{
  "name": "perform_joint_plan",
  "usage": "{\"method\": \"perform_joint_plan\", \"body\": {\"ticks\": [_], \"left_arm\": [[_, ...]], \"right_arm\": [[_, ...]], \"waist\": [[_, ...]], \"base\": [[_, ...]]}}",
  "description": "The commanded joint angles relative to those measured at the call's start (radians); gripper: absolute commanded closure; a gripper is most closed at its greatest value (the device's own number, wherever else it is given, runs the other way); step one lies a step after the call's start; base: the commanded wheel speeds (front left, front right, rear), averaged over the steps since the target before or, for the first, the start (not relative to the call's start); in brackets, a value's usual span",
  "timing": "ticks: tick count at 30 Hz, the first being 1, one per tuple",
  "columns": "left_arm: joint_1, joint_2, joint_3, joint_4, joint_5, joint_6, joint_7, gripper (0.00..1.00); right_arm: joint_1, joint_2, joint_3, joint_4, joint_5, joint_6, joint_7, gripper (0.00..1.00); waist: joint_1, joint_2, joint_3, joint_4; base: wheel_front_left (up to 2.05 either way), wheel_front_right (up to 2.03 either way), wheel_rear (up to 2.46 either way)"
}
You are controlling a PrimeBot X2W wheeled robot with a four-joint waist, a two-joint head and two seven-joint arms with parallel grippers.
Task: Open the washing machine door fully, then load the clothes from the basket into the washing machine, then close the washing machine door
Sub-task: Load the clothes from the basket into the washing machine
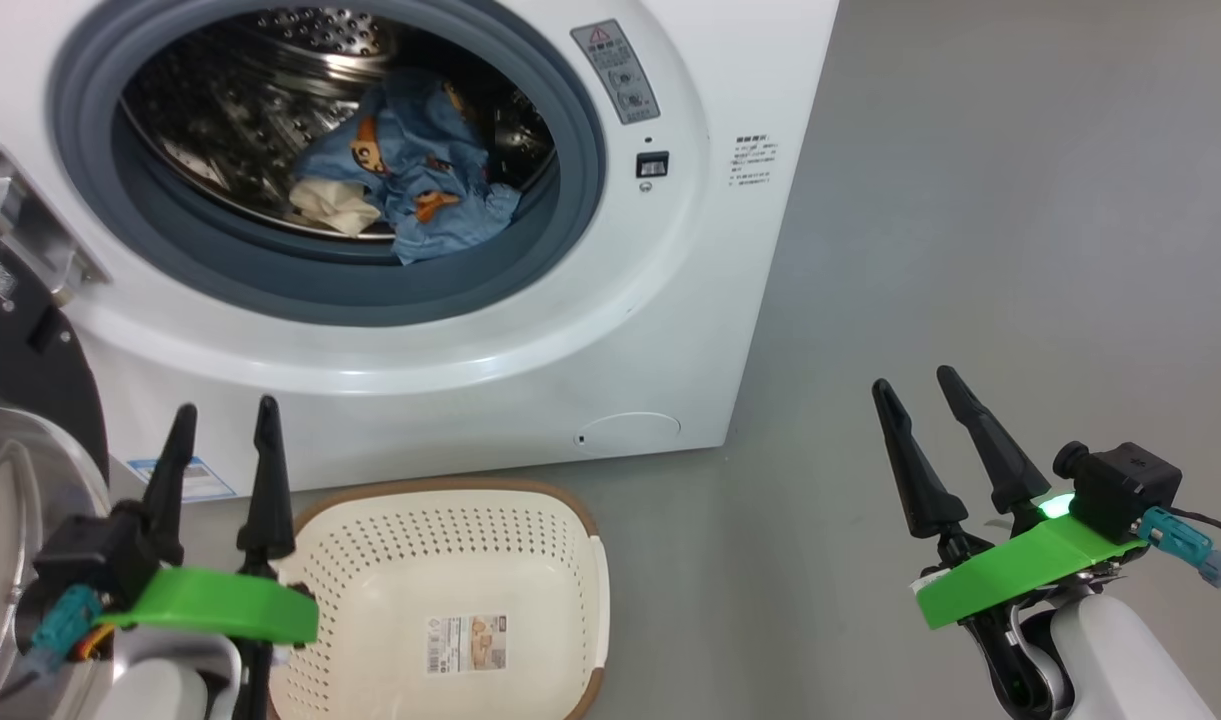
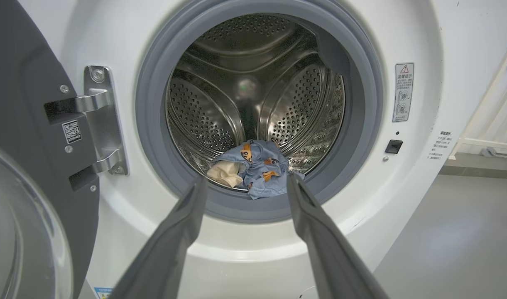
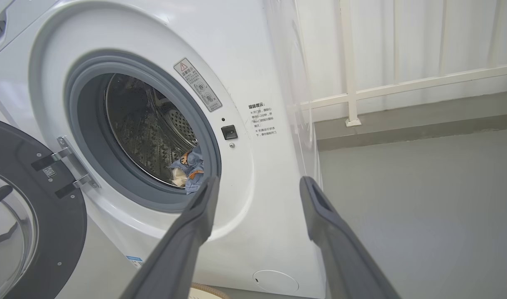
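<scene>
The white washing machine (image 1: pixel 670 330) stands with its door (image 1: pixel 15 400) swung wide to the left on its hinge (image 2: pixel 101 120). The light blue clothes (image 1: pixel 420 170) lie crumpled in the steel drum (image 2: pixel 253 95), close behind the grey gasket (image 2: pixel 153 137). On the floor in front sits the cream basket (image 1: pixel 450 600), nothing in it but its label. My left gripper (image 1: pixel 225 410) is open above the basket's left rim, holding nothing. My right gripper (image 1: pixel 915 385) is open over bare floor to the machine's right. The clothes (image 3: pixel 191 168) show in the right wrist view too.
Grey floor (image 1: pixel 1020 250) spreads to the right of the machine. A white railing (image 3: pixel 402 85) and pale wall run behind it. The open door's glass bowl (image 2: pixel 20 232) bulges close by my left arm.
</scene>
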Motion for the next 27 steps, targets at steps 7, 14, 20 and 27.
{"method": "perform_joint_plan", "body": {"ticks": [7,14,20,27], "left_arm": [[0.098,0.028,0.034,-0.093,0.008,0.026,-0.007,0.0],[0.18,0.012,0.043,-0.141,0.031,0.033,-0.008,0.0],[0.229,-0.007,0.055,-0.177,0.055,0.027,-0.008,0.0],[0.295,-0.045,0.093,-0.204,0.068,0.021,-0.008,0.0]], "right_arm": [[0.018,-0.022,0.042,-0.009,0.019,0.002,-0.005,0.0],[0.039,-0.03,0.041,-0.003,0.026,0.002,-0.005,0.0],[0.057,-0.035,0.034,0.0,0.028,0.002,-0.005,0.0],[0.075,-0.041,0.032,0.006,0.028,0.002,-0.005,0.0]], "waist": [[0.0,0.0,-0.053,0.022],[0.0,0.0,-0.075,0.038],[0.0,0.0,-0.087,0.046],[0.0,0.0,-0.1,0.046]], "base": [[0.0,0.0,0.0],[0.0,0.0,0.0],[0.0,0.0,0.0],[0.0,0.0,0.0]]}}
